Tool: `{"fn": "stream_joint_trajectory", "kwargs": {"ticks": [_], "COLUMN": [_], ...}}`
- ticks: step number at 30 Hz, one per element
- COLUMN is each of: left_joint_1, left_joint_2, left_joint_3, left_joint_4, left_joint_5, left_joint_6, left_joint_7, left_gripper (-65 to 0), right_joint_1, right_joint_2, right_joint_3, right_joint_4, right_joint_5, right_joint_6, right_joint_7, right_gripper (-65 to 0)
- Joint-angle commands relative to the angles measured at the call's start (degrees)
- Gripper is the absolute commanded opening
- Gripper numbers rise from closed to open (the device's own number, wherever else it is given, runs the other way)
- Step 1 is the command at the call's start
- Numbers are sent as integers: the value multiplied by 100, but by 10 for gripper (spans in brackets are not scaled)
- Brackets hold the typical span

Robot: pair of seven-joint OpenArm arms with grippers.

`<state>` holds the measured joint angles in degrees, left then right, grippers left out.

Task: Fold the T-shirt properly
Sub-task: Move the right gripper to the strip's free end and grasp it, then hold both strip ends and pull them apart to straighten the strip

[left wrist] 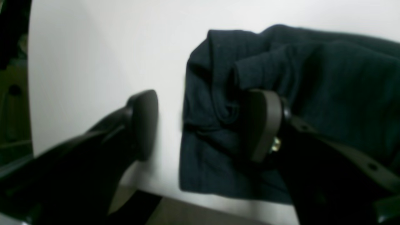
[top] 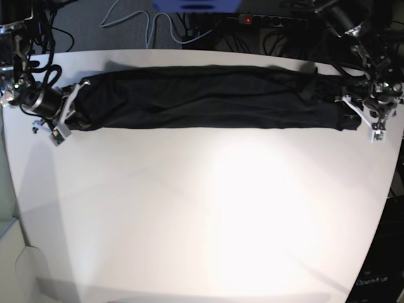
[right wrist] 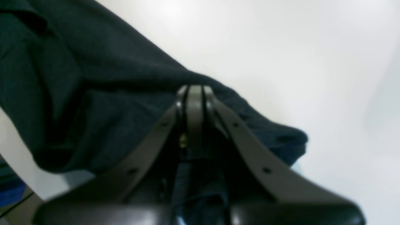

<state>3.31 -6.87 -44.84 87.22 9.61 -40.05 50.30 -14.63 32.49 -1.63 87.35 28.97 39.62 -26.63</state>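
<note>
Thin, limp charcoal fabric of the T-shirt point(top: 202, 98), stretched in a long band across the table's point(top: 202, 221) far side, is pinched by the closed right gripper point(right wrist: 194, 90); the left gripper point(left wrist: 206, 125) is spread open, so its bunched end is judged best retaken.

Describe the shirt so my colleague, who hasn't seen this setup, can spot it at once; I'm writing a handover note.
Start at the white table and look along its far edge. There the T-shirt lies stretched into a long, narrow band running between the two arms. It is plain charcoal-black, softly wrinkled cloth with no print, the only dark, soft thing on the white surface.
</note>
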Motion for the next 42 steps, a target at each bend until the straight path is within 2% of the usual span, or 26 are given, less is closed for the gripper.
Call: {"fn": "stream_joint_trajectory", "kwargs": {"ticks": [1,4,9,15,23,28,33,37,42], "left_joint_1": [-54,-81,-195,-204,-98,-37,-81,-116,-248], "left_joint_2": [-55,-55,-55,-73,-99,-91,-64,32,138], "left_joint_3": [66,207,480,506,488,488,488,488,488], "left_joint_4": [-6,-190,-665,-1025,-981,-955,-1008,-1008,-973], "left_joint_5": [-42,-42,-42,-42,-42,-42,-51,-95,-60], "left_joint_6": [5,5,5,5,5,5,5,5,5], "left_joint_7": [-15,-15,-182,-375,-367,-367,-367,-367,-367], "left_gripper": [-243,-243,-243,-243,-243,-243,-243,-243,-243], "right_joint_1": [61,96,96,114,984,1309,1758,1995,2083], "right_joint_2": [105,17,-27,-97,-133,-106,-18,17,26], "right_joint_3": [53,62,35,27,71,35,53,53,44], "right_joint_4": [-45,-388,-1030,-1663,-3386,-4388,-5249,-5768,-6014], "right_joint_5": [35,35,35,35,-308,-326,-563,-660,-660], "right_joint_6": [38,38,38,38,38,38,38,38,38], "right_joint_7": [101,127,567,980,1164,1824,2131,2430,2553], "right_gripper": [-650,-650,-650,-650,-650,-650,-650,-650,-650]}}
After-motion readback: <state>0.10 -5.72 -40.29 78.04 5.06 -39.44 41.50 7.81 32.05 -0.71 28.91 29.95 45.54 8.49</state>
